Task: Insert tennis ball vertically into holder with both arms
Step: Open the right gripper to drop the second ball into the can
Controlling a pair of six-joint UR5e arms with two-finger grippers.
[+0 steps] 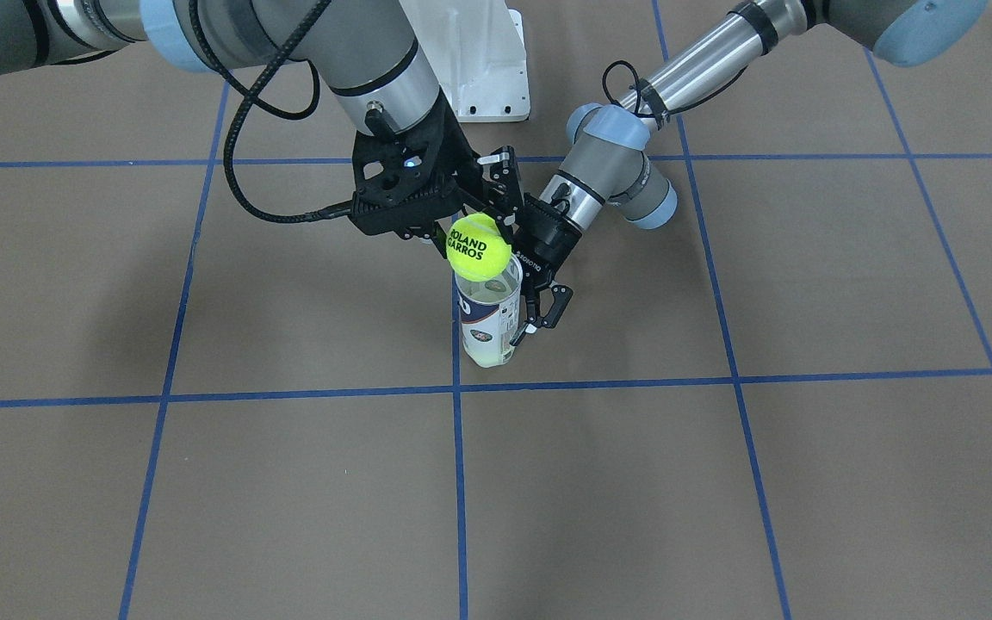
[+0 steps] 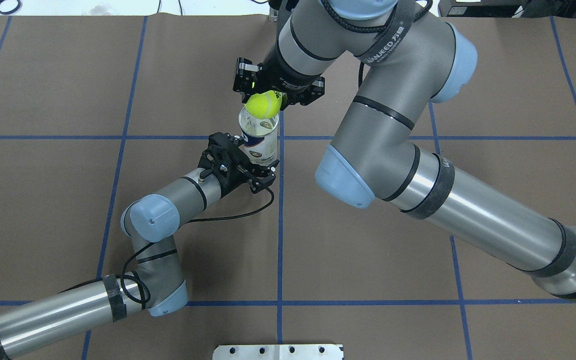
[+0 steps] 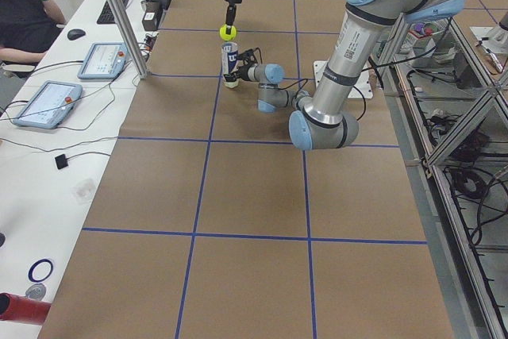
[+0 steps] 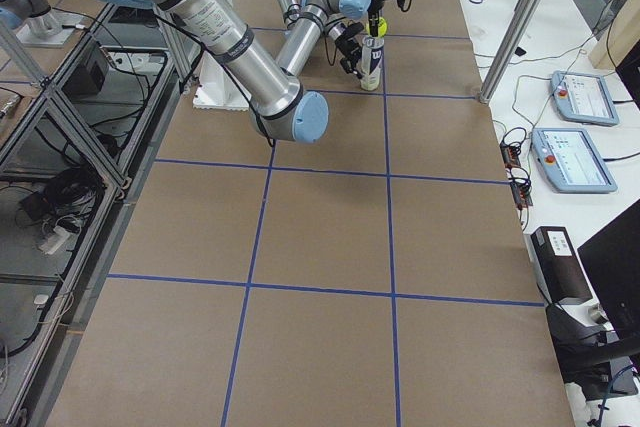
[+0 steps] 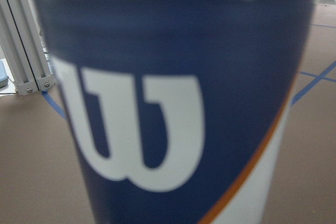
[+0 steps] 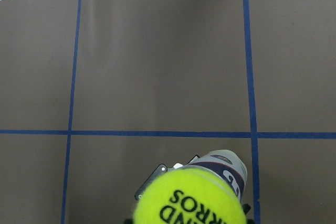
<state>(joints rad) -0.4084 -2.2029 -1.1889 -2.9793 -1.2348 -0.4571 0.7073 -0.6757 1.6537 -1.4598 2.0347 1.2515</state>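
Tennis ball [image 1: 479, 245], yellow-green felt, pinched in right gripper [image 2: 264, 102], hangs over upright clear plastic can [image 1: 487, 325] with open left gripper [image 2: 255, 157] around it.

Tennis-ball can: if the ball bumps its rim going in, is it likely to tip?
Probably tippy: the can is tall, narrow and standing upright, so a rim push gives leverage. The left gripper is open around it, which should steady it only a little. Clear thin-looking plastic may flex.
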